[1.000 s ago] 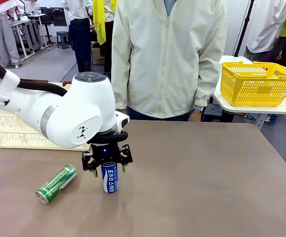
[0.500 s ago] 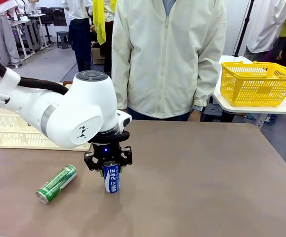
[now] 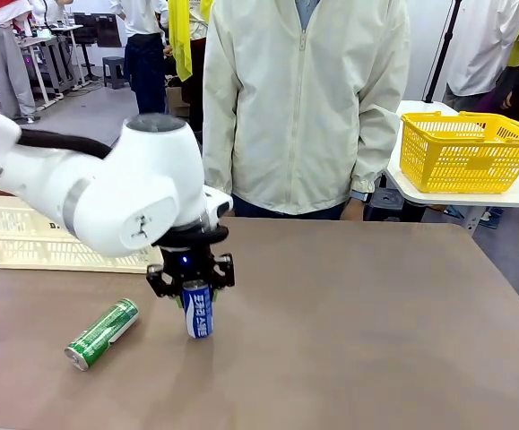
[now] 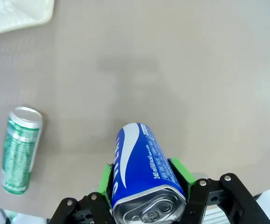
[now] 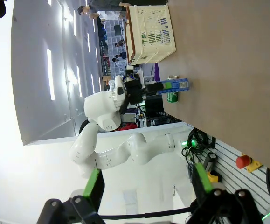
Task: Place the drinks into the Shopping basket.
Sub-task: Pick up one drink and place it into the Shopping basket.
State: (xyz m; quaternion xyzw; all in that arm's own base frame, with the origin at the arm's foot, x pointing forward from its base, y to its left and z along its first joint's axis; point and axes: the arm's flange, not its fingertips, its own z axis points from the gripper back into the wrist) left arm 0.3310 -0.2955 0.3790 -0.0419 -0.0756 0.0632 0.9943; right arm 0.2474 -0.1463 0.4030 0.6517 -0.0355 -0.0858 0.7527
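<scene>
1. Left pincer (image 3: 194,288): its jaws are clamped on the upper part of the blue can (image 3: 198,311). In the left wrist view the green pads (image 4: 107,173) press both sides of the can just below its silver top. In the front view the can leans slightly and its base seems to be just clear of the table (image 3: 376,340), though contact cannot be ruled out.
2. Green can (image 3: 103,333): it lies on its side on the table, beside the left pincer on the robot's left and a little nearer the robot, untouched and apart from the blue can.
3. Right pincer (image 5: 146,187): seen in its own wrist view, its green-padded fingers stand wide apart with nothing between them; it is well away from both cans.
4. Shopping basket (image 3: 17,233): the cream slotted crate stands beyond the left pincer toward the robot's left, at the table's far edge. Its inside cannot be seen.
5. Progress, judged: neither can is in the basket. One is gripped for carrying; the other is not yet picked up. Two placements remain.
6. Count: two cans (one blue, one green), one cream basket, two pincers.
7. Yellow basket (image 3: 468,152): one, on a separate table far off to the right.
</scene>
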